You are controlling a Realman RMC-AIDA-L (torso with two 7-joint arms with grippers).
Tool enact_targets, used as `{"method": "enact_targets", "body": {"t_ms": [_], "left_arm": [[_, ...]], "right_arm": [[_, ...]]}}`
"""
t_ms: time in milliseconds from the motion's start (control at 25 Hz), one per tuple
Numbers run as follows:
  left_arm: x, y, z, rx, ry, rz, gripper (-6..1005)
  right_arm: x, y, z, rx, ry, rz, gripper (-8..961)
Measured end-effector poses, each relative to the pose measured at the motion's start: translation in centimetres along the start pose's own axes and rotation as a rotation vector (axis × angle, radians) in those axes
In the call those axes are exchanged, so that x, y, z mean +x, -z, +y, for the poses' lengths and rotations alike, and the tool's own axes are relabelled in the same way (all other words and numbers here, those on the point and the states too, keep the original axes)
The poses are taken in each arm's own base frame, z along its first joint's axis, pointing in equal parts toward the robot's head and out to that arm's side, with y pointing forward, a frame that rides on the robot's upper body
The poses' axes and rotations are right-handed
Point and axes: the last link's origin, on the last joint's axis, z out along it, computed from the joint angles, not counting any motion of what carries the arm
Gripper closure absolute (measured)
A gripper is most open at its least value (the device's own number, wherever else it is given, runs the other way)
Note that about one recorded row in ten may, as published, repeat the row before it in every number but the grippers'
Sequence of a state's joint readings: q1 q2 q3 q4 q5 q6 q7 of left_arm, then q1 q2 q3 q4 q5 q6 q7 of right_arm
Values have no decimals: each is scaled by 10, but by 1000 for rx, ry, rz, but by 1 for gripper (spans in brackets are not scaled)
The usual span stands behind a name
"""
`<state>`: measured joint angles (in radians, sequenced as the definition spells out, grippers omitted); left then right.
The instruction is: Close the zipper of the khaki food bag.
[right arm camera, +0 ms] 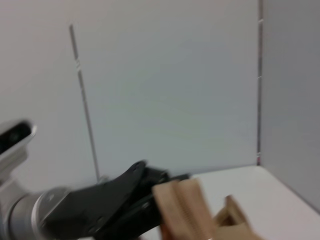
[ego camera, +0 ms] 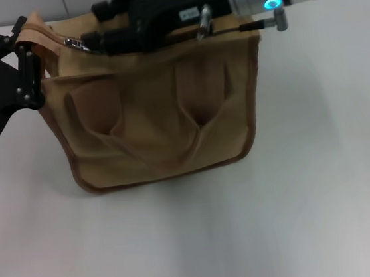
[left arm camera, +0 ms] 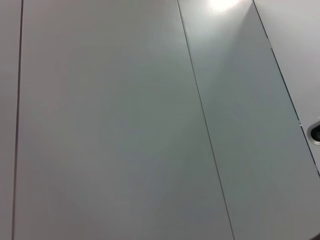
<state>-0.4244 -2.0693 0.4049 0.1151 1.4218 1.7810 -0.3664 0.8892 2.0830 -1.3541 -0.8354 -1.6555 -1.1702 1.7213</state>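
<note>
At the counter's point(ego camera: 301, 219) ten o'clock, the left pincer point(ego camera: 31, 76) clamps the khaki food bag's point(ego camera: 157, 128) end while the right pincer point(ego camera: 102, 31), grip unclear, works the zipper point(ego camera: 75, 44); a slipping anchor could bunch the seam.

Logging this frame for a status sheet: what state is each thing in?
khaki food bag: upright on the table, front pocket sagging.
zipper: pull near the bag's left end.
left claw: gripping the bag's left end.
right claw: over the bag top, by the pull.
</note>
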Motion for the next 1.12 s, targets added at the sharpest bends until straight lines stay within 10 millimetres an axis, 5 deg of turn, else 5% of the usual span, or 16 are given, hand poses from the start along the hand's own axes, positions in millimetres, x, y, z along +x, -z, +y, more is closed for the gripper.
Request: {"method": "enact_targets", "body": {"t_ms": [240,640,1000,1120], "left_arm": [[0,0,0,-1,2,0,890],[1,0,3,-10,10,8,887],[1,2,3,-8,10,6,885],[1,3,3,-8,10,5,884]], "right_arm": [[0,-14,6,-20,47,53,418],[-3,-29,12,-35,61,91,648],[-6,-16,21,-42,94,52,843],[-4,-13,19,-34,86,49,843]]}}
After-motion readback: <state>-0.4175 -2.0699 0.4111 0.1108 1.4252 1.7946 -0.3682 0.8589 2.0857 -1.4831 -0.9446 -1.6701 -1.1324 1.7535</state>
